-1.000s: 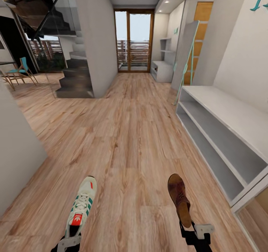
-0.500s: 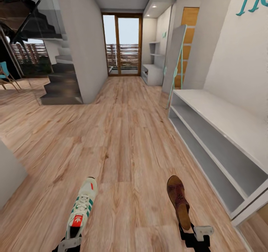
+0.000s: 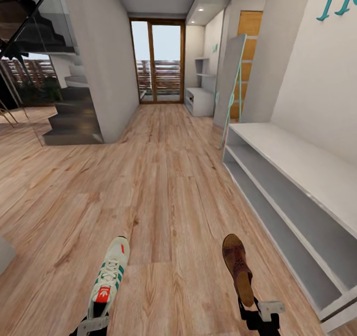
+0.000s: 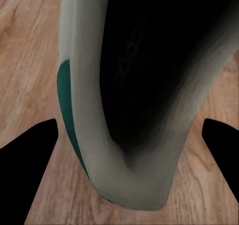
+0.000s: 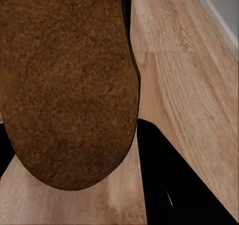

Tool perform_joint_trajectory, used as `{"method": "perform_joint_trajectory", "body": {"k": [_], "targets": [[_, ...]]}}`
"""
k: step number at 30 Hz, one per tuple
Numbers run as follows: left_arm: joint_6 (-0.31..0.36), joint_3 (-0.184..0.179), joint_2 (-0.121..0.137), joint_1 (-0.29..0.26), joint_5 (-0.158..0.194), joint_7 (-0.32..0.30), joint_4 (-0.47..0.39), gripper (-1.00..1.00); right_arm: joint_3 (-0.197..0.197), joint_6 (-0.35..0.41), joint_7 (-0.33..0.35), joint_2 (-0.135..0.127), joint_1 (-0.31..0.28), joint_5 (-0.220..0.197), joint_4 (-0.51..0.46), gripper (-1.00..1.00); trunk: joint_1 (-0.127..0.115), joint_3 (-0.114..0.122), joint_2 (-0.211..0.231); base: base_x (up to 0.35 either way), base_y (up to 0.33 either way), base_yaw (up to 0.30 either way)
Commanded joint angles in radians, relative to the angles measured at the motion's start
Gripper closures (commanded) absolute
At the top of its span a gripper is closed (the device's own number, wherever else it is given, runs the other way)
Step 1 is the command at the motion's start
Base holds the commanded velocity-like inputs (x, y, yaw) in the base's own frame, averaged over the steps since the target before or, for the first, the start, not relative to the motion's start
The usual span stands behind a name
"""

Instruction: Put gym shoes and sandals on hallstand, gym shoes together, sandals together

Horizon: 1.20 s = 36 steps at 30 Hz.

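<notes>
My left gripper [image 3: 92, 323] is shut on the heel of a white gym shoe [image 3: 109, 274] with green stripes, held toe-forward above the corridor floor [image 3: 163, 187]. In the left wrist view the gym shoe [image 4: 89, 110] hangs between the dark fingers [image 4: 27, 160]. My right gripper [image 3: 259, 310] is shut on a reddish-brown sandal [image 3: 237, 266], also toe-forward. Up close, the sandal [image 5: 64, 85] covers one finger [image 5: 169, 180] in part. The hallstand [image 3: 200, 100], with staggered shelves on its back panel, stands far down the corridor on the right.
A plain pale-grey two-tier bench [image 3: 297, 187] runs along the right wall close by. A leaning panel with a teal edge [image 3: 231, 85] stands past it. A pillar [image 3: 106, 63] and dark stairs [image 3: 69, 117] are at left; a glass door [image 3: 157, 60] ends the corridor.
The whole view has shifted: the camera turned and moved forward, so the left wall slid out and the bench came nearer. Both shoes stay held in the same place.
</notes>
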Motion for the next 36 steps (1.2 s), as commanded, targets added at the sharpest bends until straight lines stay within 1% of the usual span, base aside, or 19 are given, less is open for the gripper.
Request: {"method": "perform_joint_trajectory", "body": {"k": [1, 13, 28, 32, 36], "targets": [[-0.003, 0.008, -0.001, -0.001, -0.005, -0.009, -0.001, 1.0, -0.008, -0.002, 0.01, 0.001, -0.001, -0.002, -0.001, 1.0, 0.0, -0.001, 0.0, 0.334, 0.0, -0.001], [-0.003, 0.008, -0.001, -0.001, -0.005, -0.009, 0.0, 1.0, -0.01, -0.003, 0.005, -0.003, -0.001, -0.003, 0.0, 1.0, 0.0, -0.001, 0.0, 0.334, 0.0, 0.0], [-0.003, 0.008, -0.001, -0.001, -0.005, -0.009, 0.0, 1.0, -0.008, -0.002, 0.005, 0.002, -0.001, -0.004, 0.001, 1.0, 0.0, -0.001, 0.0, 0.334, 0.0, 0.002], [-0.003, 0.008, -0.001, -0.001, -0.005, -0.009, 0.0, 1.0, -0.009, -0.002, 0.005, 0.002, -0.001, -0.004, 0.001, 1.0, 0.0, -0.001, 0.0, 0.334, 0.0, 0.098], [-0.003, 0.008, -0.001, -0.001, -0.005, -0.009, 0.0, 1.0, -0.009, -0.003, 0.005, 0.002, -0.001, -0.004, 0.0, 1.0, 0.0, 0.002, 0.0, 0.334, 0.0, 0.215]]}}
